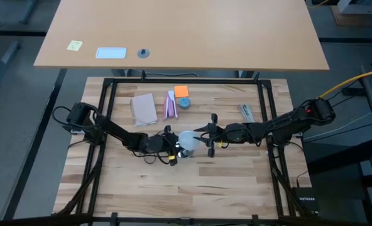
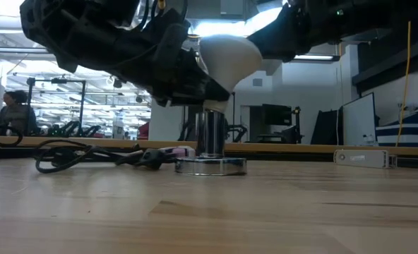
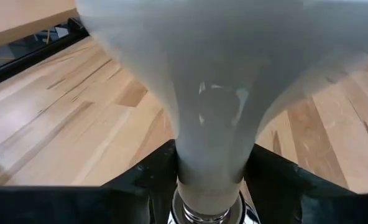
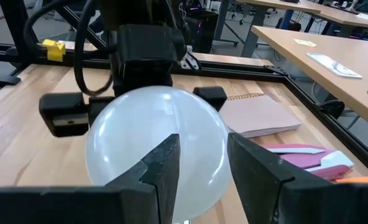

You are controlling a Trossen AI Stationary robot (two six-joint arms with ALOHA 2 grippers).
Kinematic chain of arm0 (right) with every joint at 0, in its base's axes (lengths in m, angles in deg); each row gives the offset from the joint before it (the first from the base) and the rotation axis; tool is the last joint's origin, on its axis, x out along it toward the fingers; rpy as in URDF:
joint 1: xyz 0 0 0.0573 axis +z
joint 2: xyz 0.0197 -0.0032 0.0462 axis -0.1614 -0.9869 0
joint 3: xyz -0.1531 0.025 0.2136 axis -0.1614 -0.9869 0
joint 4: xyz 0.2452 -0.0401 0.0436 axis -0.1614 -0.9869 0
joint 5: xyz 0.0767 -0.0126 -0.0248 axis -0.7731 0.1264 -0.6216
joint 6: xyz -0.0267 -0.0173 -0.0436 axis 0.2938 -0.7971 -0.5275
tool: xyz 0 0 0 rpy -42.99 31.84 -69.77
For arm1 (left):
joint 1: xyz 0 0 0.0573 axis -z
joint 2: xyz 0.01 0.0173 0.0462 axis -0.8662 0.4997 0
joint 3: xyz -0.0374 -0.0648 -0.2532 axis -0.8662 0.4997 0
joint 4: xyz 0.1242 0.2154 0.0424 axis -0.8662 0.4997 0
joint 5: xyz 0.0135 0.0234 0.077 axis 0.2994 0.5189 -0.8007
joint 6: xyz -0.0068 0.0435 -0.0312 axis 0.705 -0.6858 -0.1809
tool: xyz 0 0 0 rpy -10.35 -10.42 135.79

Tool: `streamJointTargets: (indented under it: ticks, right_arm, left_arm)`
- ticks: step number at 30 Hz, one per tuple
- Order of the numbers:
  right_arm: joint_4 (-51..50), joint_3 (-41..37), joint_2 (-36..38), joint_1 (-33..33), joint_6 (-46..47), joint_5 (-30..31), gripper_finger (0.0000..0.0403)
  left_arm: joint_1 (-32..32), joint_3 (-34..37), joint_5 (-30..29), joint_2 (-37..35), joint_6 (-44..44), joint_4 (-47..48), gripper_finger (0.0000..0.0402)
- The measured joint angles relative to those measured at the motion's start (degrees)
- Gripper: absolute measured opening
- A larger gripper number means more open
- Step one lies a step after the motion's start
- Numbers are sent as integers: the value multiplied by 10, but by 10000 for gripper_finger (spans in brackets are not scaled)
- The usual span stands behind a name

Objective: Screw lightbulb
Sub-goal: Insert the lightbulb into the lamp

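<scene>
"NETGEAR" on black box (image 1: 306, 199), floor

Pale butcher-block table (image 1: 192, 182) in a black frame. Near the far edge: tan notebook (image 1: 144, 108), pink-and-white stapler (image 1: 171, 105), orange pad (image 1: 181, 91), small blue disc (image 1: 184, 103). At centre, silvery socket (image 2: 210, 164), dark cord (image 2: 75, 155) trailing alongside.

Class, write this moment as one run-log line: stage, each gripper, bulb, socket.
stage: screwing in | left gripper: shut on lightbulb neck | right gripper: on globe | socket: upright on table, bulb seated
</scene>
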Motion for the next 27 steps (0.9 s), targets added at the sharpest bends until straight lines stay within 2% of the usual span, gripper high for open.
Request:
streamJointTargets:
  ticks: [21,27]
  right_arm:
    - [15,0,0,0,6,15,143]
    - [65,12,-40,0,6,6,143]
  left_arm:
    - [-12,0,4,0,20,-10,166]
    - [-13,0,3,4,20,-10,166]
